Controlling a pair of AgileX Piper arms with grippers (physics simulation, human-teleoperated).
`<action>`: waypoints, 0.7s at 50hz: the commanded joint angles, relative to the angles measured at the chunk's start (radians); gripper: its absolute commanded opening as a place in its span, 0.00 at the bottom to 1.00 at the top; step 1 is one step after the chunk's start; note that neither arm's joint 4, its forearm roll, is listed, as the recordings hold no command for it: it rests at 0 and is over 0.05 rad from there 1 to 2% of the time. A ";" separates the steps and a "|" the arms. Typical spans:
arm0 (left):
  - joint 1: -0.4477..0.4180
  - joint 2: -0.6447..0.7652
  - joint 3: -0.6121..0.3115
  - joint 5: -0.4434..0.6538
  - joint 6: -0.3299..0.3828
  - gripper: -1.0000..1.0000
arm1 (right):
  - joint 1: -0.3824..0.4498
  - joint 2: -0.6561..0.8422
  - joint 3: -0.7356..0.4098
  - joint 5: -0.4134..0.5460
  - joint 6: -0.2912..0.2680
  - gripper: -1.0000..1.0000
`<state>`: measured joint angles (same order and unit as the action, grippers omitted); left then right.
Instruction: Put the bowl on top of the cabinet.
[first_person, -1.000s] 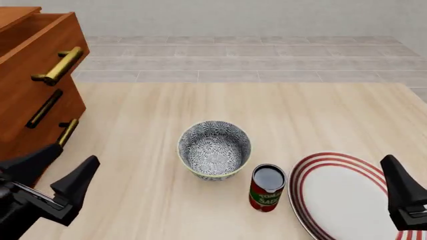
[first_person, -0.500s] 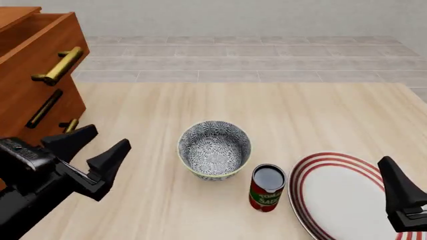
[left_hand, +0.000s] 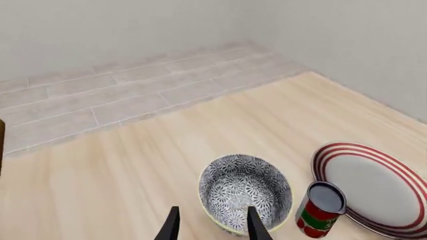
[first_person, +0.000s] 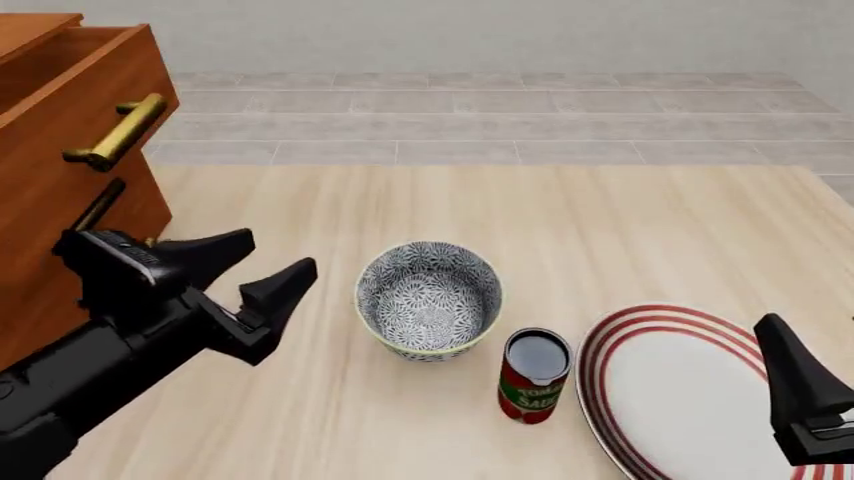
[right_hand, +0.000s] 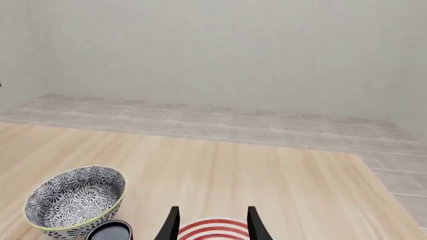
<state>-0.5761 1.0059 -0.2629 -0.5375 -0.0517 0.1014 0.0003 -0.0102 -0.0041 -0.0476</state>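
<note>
Change since earlier: left gripper (first_person: 247, 270) has travelled from the near-left corner of the front view toward the bowl (first_person: 429, 299); a second ago it sat low beside the cabinet (first_person: 60, 170), and now its tips are near the bowl's left side but apart from it. Bowl, can, plate and right arm have kept their places.

Left gripper fingers: spread apart with a clear gap, nothing between them.

Bowl: upright on the table (first_person: 561, 220), roughly mid-table, with the cabinet well apart on its left. Not on the cabinet.

Cabinet: at the far-left edge of the front view, top drawer pulled out a little, brass handle (first_person: 118, 131) showing; the arm hides part of the lower drawer fronts.

Can (first_person: 535, 375): upright, just beside the bowl on its near-right, between bowl and plate (first_person: 674, 395).

Left wrist view only: the two finger tips (left_hand: 172, 229) framing the bowl's (left_hand: 245, 192) near rim, still short of it; the bowl's patterned inside; can (left_hand: 319, 210) and plate (left_hand: 370, 185) past it.

Right gripper (right_hand: 212, 222): fingers parted, empty, poised above the plate's (right_hand: 213, 229) red rings.

Right wrist view only: that both right fingers exist and stand open; the front view shows only one dark finger (first_person: 798, 385) at the frame's edge.
</note>
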 joint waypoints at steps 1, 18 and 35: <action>-0.003 0.049 -0.086 0.086 -0.014 1.00 | -0.002 0.000 -0.002 0.002 0.000 1.00; 0.026 0.125 -0.162 0.180 -0.062 1.00 | -0.002 0.000 -0.001 0.002 0.000 1.00; 0.032 0.232 -0.223 0.215 -0.109 1.00 | -0.005 0.000 -0.001 0.004 -0.006 1.00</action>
<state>-0.5344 1.1917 -0.4527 -0.3455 -0.1309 0.0980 0.0002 -0.0109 -0.0015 -0.0515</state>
